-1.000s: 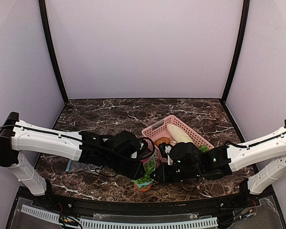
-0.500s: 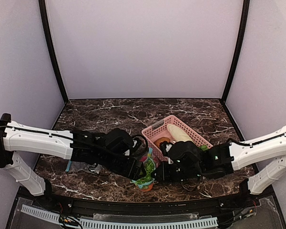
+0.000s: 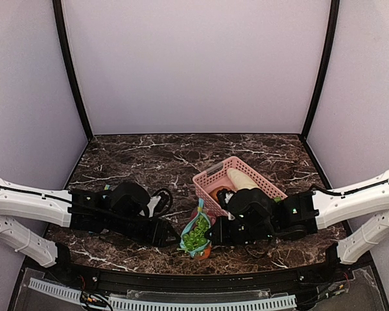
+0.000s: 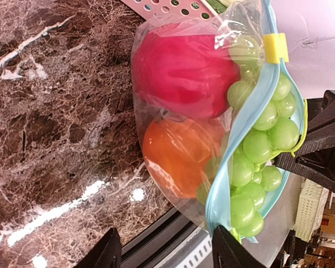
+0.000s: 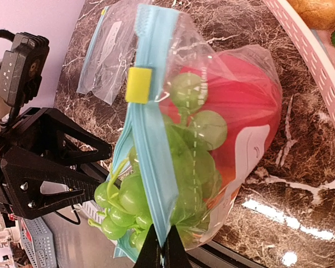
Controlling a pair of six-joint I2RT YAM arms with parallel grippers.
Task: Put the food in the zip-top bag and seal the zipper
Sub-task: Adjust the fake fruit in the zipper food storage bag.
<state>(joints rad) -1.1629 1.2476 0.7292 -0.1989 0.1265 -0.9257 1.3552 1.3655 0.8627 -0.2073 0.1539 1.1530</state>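
On the left of the marble table [image 3: 136, 155], we are watching the left arm draw back toward its own side. A second ago the left gripper [image 3: 170, 238] was in at the bag's mouth, closed narrow. Now it is hanging a little apart from the bag, its fingers [image 4: 109, 251] spread with nothing between them. We are reading that release as the grape bunch having just been let go. A spare bag [image 5: 103, 53] is lying flat behind it.

Moving to the middle, the zip-top bag [image 3: 196, 233] is resting at the near edge of the table, between the two grippers. The red fruit [image 4: 181, 72] and the orange fruit [image 4: 176, 156] are sitting inside it, touching. The grape bunch [image 4: 257, 151] is lying across the mouth, partly in and partly bulging past the zipper [image 5: 151, 139], which is gaping. The yellow slider [image 5: 138, 85] is sitting toward the strip's far end.

Further right, the right gripper [image 5: 162, 252] is pinching the zipper strip partway along its right side, jaws closed on it, holding the zip-top bag up. Behind it the pink basket [image 3: 211, 173] is holding a pale long piece [image 3: 243, 178].

So we are judging the filling nearly done and the sealing not yet begun. The grapes are probably needing a push down first, or the strip will be catching on them.
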